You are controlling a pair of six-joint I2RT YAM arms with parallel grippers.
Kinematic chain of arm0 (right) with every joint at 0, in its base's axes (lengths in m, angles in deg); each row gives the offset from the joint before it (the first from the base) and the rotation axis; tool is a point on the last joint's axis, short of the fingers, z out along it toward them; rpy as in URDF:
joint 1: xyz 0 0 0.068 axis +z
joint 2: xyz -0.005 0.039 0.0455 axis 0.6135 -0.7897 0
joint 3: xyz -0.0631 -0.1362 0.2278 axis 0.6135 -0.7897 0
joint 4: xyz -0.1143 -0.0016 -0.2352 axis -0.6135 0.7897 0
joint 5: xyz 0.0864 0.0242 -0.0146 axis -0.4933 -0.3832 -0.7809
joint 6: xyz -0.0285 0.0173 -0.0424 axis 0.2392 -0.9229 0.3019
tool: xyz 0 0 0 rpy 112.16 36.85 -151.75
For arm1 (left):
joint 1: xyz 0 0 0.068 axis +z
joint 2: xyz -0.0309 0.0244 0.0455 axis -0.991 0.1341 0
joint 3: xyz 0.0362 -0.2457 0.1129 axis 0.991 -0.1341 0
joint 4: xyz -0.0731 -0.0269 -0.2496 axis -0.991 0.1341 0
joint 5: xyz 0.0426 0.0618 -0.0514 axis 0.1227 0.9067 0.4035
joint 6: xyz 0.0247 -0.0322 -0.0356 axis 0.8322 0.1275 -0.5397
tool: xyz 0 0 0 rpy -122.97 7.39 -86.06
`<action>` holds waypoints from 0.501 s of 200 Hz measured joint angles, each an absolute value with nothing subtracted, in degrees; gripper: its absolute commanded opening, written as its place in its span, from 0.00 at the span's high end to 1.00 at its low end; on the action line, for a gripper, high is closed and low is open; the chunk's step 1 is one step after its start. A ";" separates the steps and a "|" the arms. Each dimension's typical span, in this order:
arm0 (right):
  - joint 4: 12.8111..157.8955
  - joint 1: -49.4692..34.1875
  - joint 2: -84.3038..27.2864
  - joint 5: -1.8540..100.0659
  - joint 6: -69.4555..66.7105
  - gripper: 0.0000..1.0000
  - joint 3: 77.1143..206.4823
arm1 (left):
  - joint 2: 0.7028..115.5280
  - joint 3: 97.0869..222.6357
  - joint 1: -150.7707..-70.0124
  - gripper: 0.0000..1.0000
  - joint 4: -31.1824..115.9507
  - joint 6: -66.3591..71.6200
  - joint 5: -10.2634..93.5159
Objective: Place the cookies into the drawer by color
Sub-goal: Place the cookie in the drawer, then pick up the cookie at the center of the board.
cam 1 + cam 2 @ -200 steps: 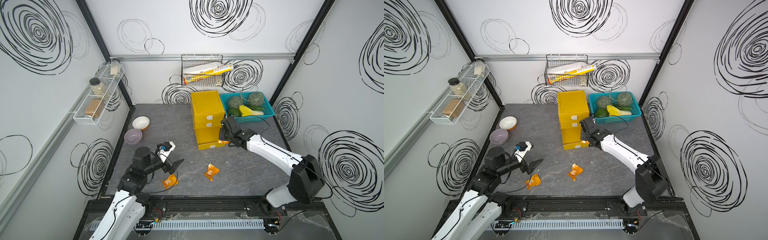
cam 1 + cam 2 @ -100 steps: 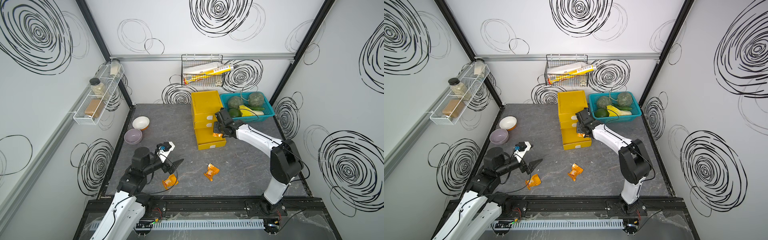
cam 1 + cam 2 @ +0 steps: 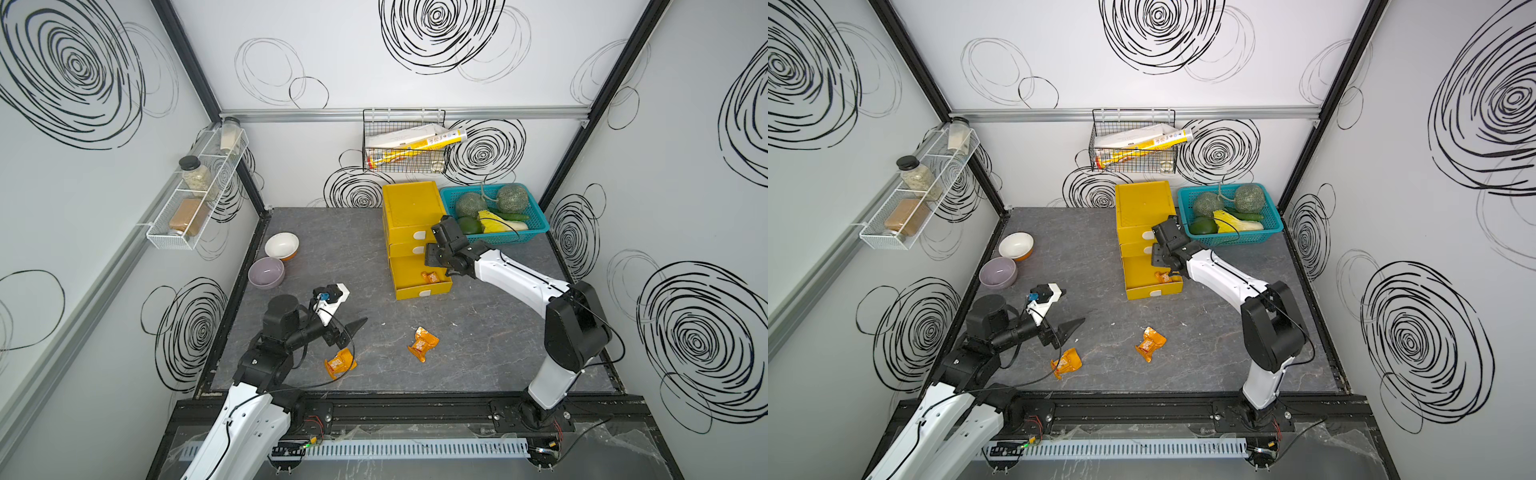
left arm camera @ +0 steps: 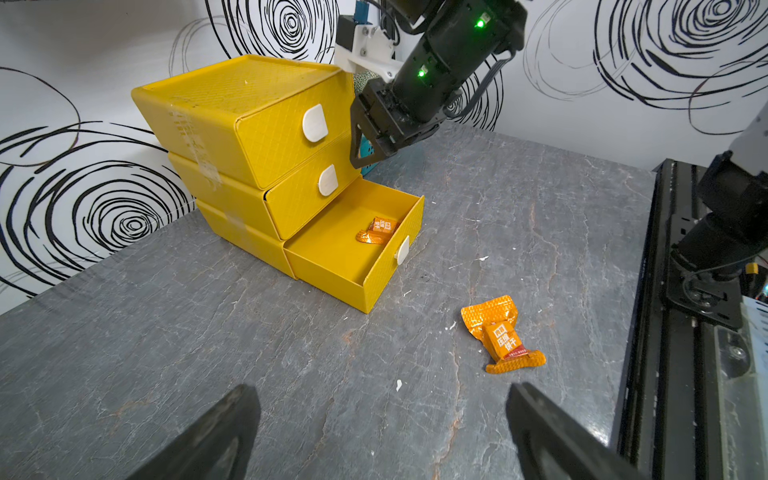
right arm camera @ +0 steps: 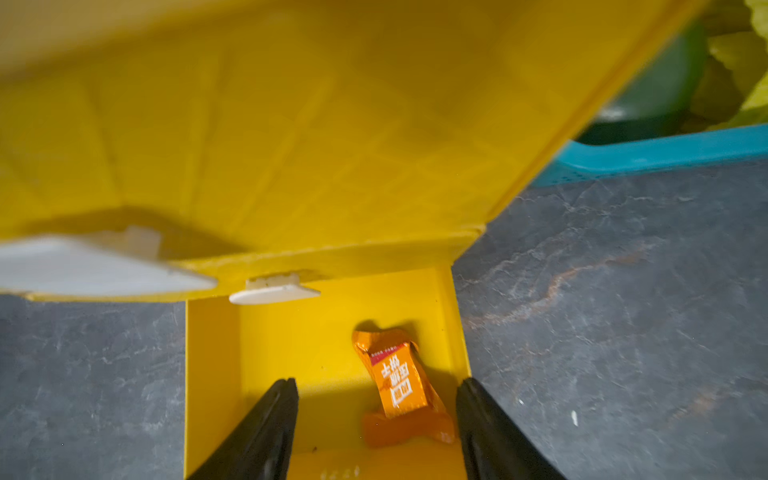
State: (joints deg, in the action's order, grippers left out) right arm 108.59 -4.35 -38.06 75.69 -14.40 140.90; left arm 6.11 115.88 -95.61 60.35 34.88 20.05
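Note:
The yellow drawer (image 3: 409, 208) (image 4: 232, 108) stands at the back of the table with its bottom tray (image 3: 409, 286) (image 4: 332, 253) pulled out. One orange cookie (image 3: 430, 276) (image 3: 1163, 277) (image 4: 377, 230) (image 5: 399, 382) lies loose inside that tray. My right gripper (image 5: 376, 380) (image 3: 436, 257) hangs open just above it, touching nothing. Two more orange cookies (image 3: 422, 343) (image 3: 340, 363) (image 3: 1150, 343) (image 3: 1066, 363) lie on the table; the left wrist view shows one of the cookies (image 4: 500, 336). My left gripper (image 4: 382, 388) (image 3: 353, 332) is open and empty over the front left.
A teal basket (image 3: 536, 226) of vegetables sits right of the cabinet. A white bowl (image 3: 281, 245) and a purple bowl (image 3: 266, 272) stand at the left edge. A wire rack (image 3: 405, 143) hangs on the back wall, and a black rail (image 3: 415, 409) runs along the front.
My right gripper has swung left over the open bottom tray, opened, and let go of the orange cookie, which now lies in the tray. The left arm has not moved.

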 measured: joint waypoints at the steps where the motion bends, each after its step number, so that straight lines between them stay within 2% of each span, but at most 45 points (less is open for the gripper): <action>1: 108.61 -4.35 -37.88 75.67 -14.34 0.30 140.77 | 6.08 115.88 -95.61 0.01 60.35 34.88 20.05; 55: 108.43 -4.35 -27.78 76.96 -13.88 0.18 134.26 | 5.67 115.88 -95.37 0.01 60.50 35.36 19.81; 100: 108.70 -4.35 -20.29 78.38 -12.02 0.12 128.73 | 5.45 115.90 -95.40 0.01 61.26 36.30 19.81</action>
